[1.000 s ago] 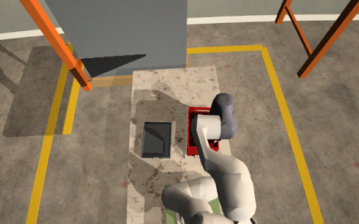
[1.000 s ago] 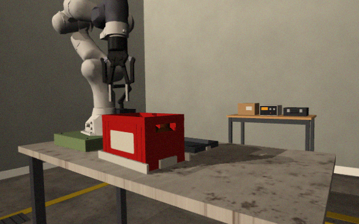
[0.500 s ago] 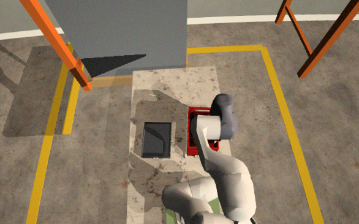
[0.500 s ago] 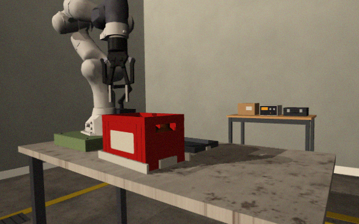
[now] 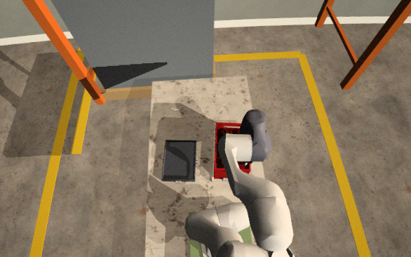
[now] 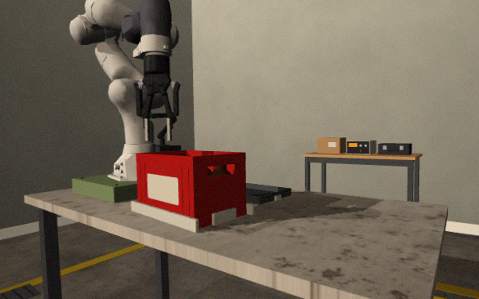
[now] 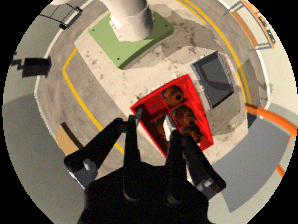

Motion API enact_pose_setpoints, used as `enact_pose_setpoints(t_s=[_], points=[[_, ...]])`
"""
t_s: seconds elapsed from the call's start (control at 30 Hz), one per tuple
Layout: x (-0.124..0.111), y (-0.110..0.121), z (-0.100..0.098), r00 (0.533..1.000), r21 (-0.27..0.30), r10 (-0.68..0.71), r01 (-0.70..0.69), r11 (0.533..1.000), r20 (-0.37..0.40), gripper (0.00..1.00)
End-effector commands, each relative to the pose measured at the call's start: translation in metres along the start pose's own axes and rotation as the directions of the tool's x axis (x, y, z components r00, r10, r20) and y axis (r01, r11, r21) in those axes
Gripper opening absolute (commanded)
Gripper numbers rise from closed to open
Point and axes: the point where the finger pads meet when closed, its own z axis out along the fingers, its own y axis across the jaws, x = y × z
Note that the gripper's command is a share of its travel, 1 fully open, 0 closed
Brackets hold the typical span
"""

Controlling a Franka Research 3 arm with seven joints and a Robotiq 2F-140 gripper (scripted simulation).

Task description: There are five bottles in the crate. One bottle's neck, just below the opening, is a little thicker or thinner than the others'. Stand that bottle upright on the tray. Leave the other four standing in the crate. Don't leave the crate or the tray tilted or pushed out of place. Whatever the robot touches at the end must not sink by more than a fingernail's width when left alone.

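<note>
Seen from above, a mottled table (image 5: 202, 95) runs up the middle of a concrete floor (image 5: 381, 140) marked with yellow tape lines (image 5: 322, 116). A dark tray (image 5: 179, 160) lies on the table, and just beside it to the right sits a red crate (image 5: 219, 154), mostly hidden under the white and grey arm (image 5: 251, 182). Orange posts (image 5: 65, 49) stand at both upper corners, and a grey panel (image 5: 135, 35) stands at the table's far end.

Crate (image 5: 219, 173) mostly under the arm from above, bottle necks (image 7: 174, 96) too small to compare
</note>
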Motion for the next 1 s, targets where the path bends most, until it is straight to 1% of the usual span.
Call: enact_pose_setpoints(t_s=[0.0, 0.57, 0.97], points=[[-0.002, 0.001, 0.005, 1.000, -0.002, -0.001, 0.001, 1.000, 0.007, 0.44], [-0.003, 0.000, 0.022, 1.000, -0.002, -0.001, 0.001, 1.000, 0.007, 0.44], [-0.003, 0.000, 0.027, 1.000, -0.002, -0.001, 0.001, 1.000, 0.007, 0.44]])
